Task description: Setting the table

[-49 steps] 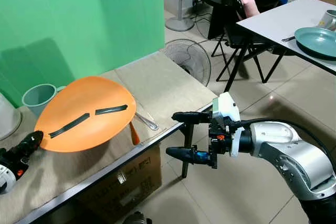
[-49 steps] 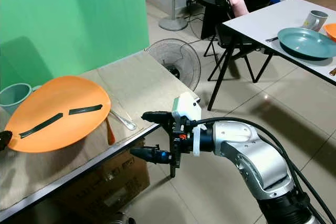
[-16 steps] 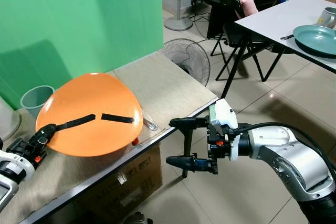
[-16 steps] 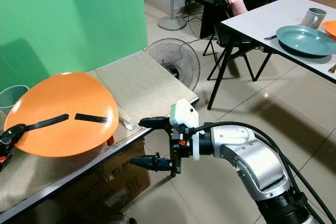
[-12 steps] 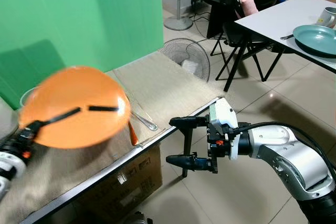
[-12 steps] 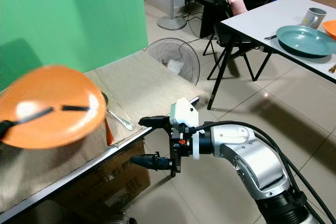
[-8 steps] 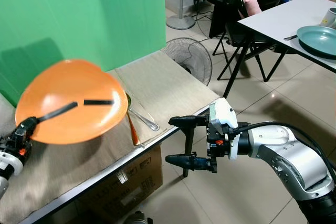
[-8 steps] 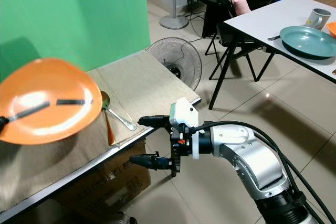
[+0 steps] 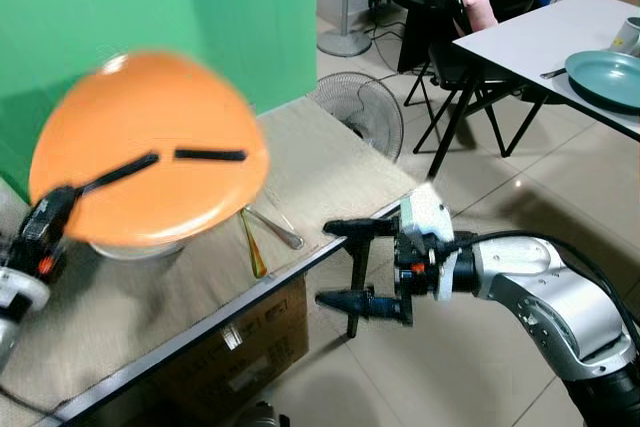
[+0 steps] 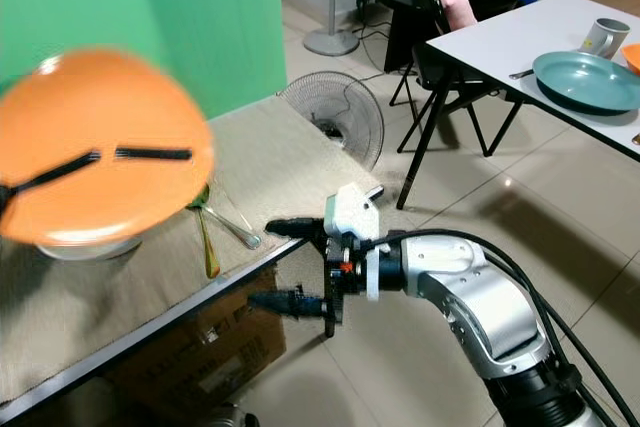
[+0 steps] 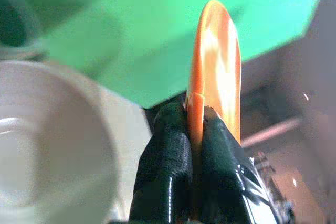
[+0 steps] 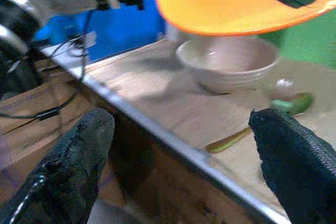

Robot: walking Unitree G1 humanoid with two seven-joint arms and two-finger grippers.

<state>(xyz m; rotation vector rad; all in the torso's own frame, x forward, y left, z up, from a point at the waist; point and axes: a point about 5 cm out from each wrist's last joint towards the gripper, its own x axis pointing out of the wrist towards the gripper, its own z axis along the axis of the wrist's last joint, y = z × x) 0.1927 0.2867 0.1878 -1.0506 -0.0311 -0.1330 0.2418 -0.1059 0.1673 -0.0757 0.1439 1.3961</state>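
Note:
My left gripper (image 9: 52, 215) is shut on the rim of an orange plate (image 9: 150, 152) with two black tape strips, and holds it up in the air above the cloth-covered table (image 9: 320, 167). In the left wrist view its fingers (image 11: 165, 145) pinch the plate's edge (image 11: 212, 66). Under the plate a white bowl (image 12: 228, 61) stands on the cloth. A green spoon (image 9: 252, 250) and a metal spoon (image 9: 278, 230) lie beside the bowl. My right gripper (image 9: 328, 262) hangs open just off the table's front edge, with nothing between its fingers (image 12: 73, 166).
A floor fan (image 9: 365, 112) stands beyond the table's far corner. At the right is a white table (image 9: 530, 42) with a teal plate (image 9: 605, 75) and a mug (image 10: 605, 37). A cardboard box (image 9: 245, 347) sits under the near table. A green screen stands behind.
My left gripper has raised the orange plate higher and toward the right, so the white bowl below it shows. The right gripper has stayed in place, open.

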